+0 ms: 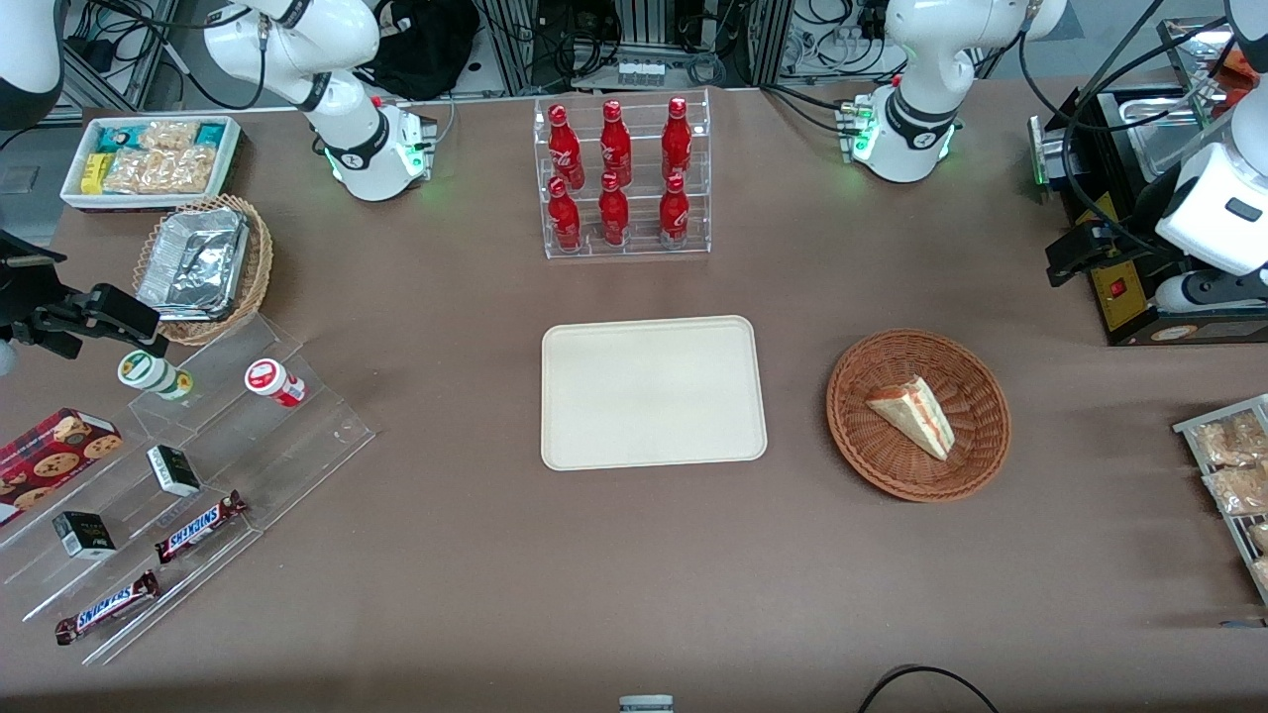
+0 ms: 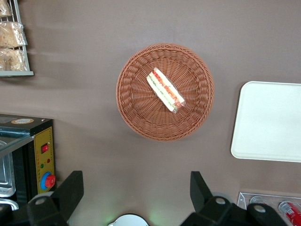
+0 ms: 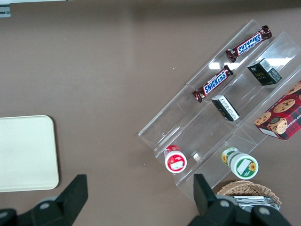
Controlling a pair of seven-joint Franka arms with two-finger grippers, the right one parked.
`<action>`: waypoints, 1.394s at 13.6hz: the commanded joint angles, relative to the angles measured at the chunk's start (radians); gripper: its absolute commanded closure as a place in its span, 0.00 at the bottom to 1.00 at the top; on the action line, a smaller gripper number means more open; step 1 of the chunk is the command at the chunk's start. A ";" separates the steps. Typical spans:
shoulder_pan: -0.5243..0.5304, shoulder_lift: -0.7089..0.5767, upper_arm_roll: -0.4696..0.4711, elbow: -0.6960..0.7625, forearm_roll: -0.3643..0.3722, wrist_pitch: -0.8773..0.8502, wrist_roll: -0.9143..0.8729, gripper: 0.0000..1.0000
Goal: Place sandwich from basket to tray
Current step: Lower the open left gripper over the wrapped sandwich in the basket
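The sandwich [image 1: 911, 414] [image 2: 165, 89], a white-bread wedge with red, orange and green layers, lies in the round reddish-brown wicker basket [image 1: 860, 438] [image 2: 136, 113]. Beside the basket, toward the parked arm's end, sits the cream rectangular tray [image 1: 654, 391] [image 2: 268, 122] [image 3: 26, 153] with nothing on it. My left gripper [image 1: 1075, 255] [image 2: 135, 181] hangs high above the table, farther from the front camera than the basket and toward the working arm's end. It is open, with only bare table showing between its fingers, well apart from the sandwich.
A black appliance [image 1: 1139, 297] [image 2: 28, 150] stands just under and beside the gripper. A wire rack of snack bags [image 1: 1233, 465] [image 2: 14, 42] sits at the table edge near the basket. A clear rack of red bottles [image 1: 622, 178] stands farther back than the tray.
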 commanded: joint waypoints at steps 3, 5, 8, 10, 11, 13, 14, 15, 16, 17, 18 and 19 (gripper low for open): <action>0.016 0.017 -0.009 0.003 0.001 -0.011 0.018 0.00; 0.016 0.062 -0.009 -0.021 0.003 0.037 0.017 0.00; 0.017 0.097 -0.007 -0.157 0.003 0.188 0.003 0.00; 0.017 0.083 -0.007 -0.307 0.001 0.366 -0.078 0.00; 0.017 0.082 -0.009 -0.369 0.002 0.446 -0.148 0.00; 0.017 0.068 -0.010 -0.507 -0.014 0.622 -0.350 0.00; 0.016 0.056 -0.010 -0.574 -0.014 0.700 -0.468 0.00; 0.013 0.051 -0.013 -0.627 -0.017 0.791 -0.570 0.00; 0.007 0.059 -0.018 -0.662 -0.017 0.851 -0.692 0.00; 0.002 0.072 -0.036 -0.688 -0.010 0.898 -0.760 0.00; 0.002 0.089 -0.045 -0.698 -0.010 0.922 -0.776 0.00; 0.002 0.094 -0.045 -0.708 -0.010 0.923 -0.778 0.00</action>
